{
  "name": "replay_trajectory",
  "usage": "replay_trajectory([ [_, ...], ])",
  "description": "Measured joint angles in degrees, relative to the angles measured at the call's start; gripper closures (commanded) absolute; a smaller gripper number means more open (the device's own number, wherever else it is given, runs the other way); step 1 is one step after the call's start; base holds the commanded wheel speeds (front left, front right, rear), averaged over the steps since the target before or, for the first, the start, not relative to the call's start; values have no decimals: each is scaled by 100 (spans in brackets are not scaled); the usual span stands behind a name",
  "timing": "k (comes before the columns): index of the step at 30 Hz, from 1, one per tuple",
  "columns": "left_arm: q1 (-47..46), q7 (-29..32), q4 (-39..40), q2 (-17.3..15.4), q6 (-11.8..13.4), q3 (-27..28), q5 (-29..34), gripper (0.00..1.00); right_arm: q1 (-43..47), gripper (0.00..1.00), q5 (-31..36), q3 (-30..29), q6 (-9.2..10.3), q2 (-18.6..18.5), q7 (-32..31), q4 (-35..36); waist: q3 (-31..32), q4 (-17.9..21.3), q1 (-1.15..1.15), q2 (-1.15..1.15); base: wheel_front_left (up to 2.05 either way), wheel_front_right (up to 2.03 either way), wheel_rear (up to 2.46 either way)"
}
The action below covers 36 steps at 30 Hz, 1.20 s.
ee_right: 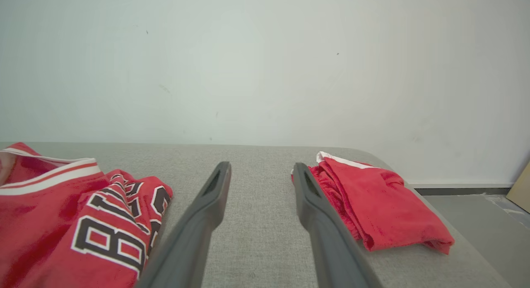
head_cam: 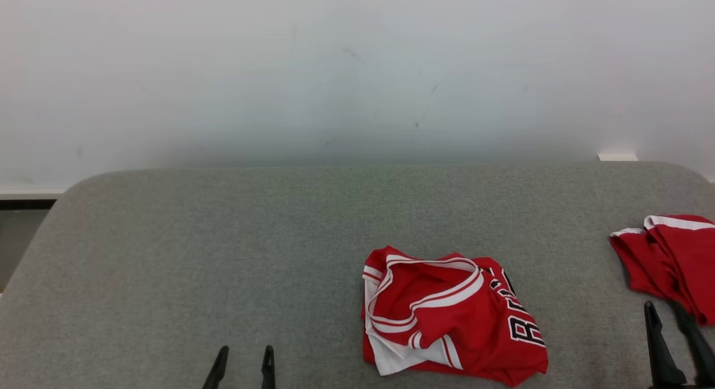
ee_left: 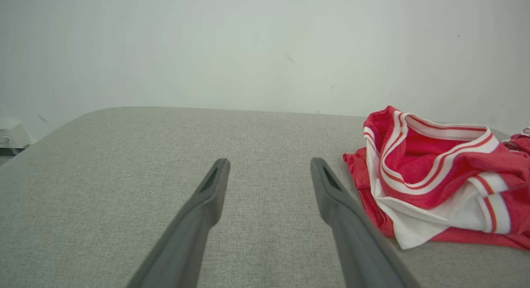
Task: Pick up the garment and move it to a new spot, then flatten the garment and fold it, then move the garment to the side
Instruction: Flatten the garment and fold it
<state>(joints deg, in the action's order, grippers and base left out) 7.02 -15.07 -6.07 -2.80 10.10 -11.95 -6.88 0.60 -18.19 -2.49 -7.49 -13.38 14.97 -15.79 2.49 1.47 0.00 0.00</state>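
Note:
The garment (head_cam: 463,327), a red jersey with white and red trim and black lettering, lies crumpled on the grey padded table (head_cam: 223,238), right of centre near the front. My left gripper (head_cam: 244,366) is open and empty, to the left of the jersey. In the left wrist view the jersey (ee_left: 434,176) lies just right of that gripper (ee_left: 269,168). My right gripper (head_cam: 663,308) stands open over bare table, with nothing between its fingers. In the right wrist view the gripper (ee_right: 261,172) has the jersey (ee_right: 83,222) to its left.
A second red garment (head_cam: 670,255) lies folded at the table's right edge, close to my right gripper's fingers (ee_right: 319,205); its mass (ee_right: 381,205) sits near the rounded corner. A pale wall (head_cam: 357,70) runs behind the table. Floor (ee_right: 476,209) shows beyond the right edge.

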Motion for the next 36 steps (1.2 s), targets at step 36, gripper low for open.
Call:
replay_trajectory([
  [36,-113,0,-110,0,-37,-199,23,0,-2102,100,-553,3754,-1,1042,-579,-3051,-327,-1437,0,0,0,0,0],
])
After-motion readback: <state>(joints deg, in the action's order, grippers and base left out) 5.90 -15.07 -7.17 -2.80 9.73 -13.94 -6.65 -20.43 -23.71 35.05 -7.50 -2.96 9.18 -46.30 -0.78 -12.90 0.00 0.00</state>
